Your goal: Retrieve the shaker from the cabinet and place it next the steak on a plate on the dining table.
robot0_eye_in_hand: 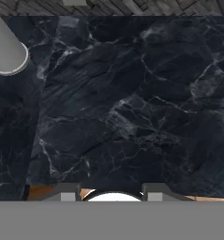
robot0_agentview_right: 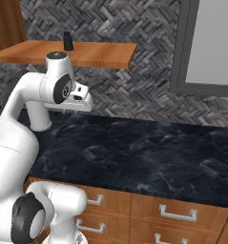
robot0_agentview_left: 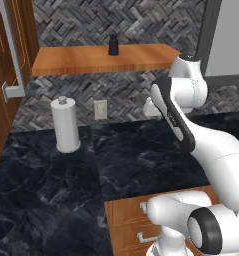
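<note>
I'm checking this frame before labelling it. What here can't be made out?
- Gripper: in both base views the arm's own links cover it; whether the jaws are open or shut can't be told.
- Shaker: too small for detail on the cabinet shelf.
- Paper towel roll: its base is cut off by the hand view's edge.

The shaker stands on the shelf board of the cabinet, near its back edge and about the middle. The cabinet door hangs open at nine o'clock from the shelf. Below the shelf lies the counter. The paper towel roll stands on the counter, at about seven o'clock from the shaker, close to the wall. A wall outlet is on the wall just at three o'clock from the roll. The drawers sit under the counter's front edge. A window is on the wall at three o'clock from the shelf.
</note>
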You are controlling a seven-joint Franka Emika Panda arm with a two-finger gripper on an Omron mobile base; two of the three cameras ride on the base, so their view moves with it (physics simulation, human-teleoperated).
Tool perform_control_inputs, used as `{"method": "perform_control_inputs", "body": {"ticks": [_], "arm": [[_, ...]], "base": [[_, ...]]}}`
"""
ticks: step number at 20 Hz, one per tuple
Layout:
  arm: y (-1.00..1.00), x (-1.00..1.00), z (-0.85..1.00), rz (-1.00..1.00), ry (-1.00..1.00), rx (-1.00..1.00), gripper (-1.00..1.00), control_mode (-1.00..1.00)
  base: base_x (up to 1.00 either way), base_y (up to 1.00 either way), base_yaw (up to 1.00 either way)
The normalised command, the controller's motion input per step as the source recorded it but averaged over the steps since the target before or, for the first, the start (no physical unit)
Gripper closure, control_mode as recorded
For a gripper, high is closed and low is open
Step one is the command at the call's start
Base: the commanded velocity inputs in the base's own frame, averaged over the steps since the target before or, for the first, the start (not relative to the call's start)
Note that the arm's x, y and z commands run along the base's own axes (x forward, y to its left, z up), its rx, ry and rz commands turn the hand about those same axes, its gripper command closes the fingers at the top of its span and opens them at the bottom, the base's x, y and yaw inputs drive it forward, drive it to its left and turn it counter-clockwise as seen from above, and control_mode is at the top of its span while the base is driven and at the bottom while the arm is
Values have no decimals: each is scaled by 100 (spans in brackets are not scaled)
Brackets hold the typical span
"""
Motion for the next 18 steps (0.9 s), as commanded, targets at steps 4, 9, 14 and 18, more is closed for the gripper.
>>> {"method": "perform_control_inputs", "body": {"ticks": [4, 9, 14, 18], "arm": [[0, -16, 0, 0, -5, 0, -100, -100], [0, -32, 16, 0, -14, 0, -100, -100], [0, -31, 26, 0, -22, 0, -100, -100], [0, -13, 31, 2, -21, 0, -100, -100]], "base": [[0, 0, 0], [0, 0, 0], [0, 0, 0], [0, 0, 0]]}}
